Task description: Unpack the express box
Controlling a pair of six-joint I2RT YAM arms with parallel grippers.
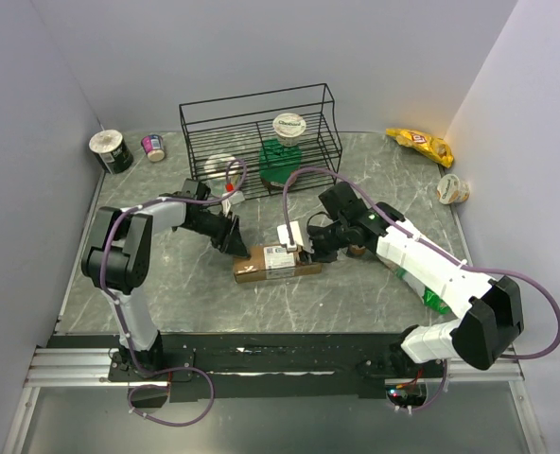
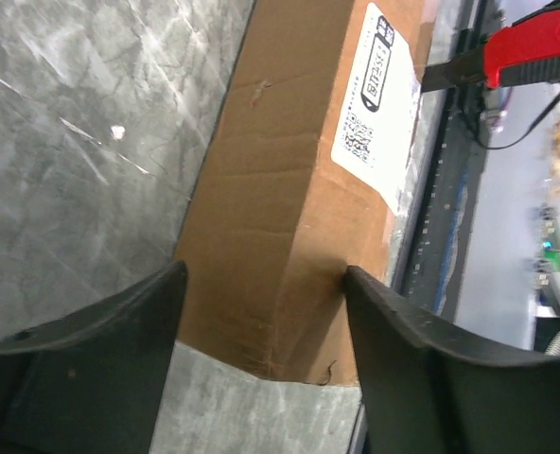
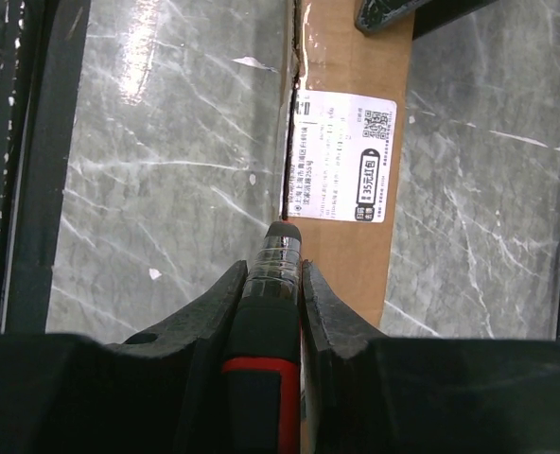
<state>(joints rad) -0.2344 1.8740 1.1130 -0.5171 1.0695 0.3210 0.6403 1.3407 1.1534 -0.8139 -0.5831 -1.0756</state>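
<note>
Bracing the express box (image 1: 277, 262), left end effector (image 2: 266, 312) gapes; right end effector (image 3: 272, 284) pinches a red-black cutter (image 3: 264, 374).

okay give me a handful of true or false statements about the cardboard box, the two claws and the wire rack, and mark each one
1. The express box lies flat on the table between the two arms. True.
2. The right claw is empty. False: it is shut on a red and black tool whose tip points at the box by the white shipping label.
3. The left claw is open, one finger on each side of the box's end. True.
4. The box stands inside the black wire rack. False: the rack is at the back of the table, and the box lies in front of it, apart.
5. The label is on the box's upward face. True.
</note>
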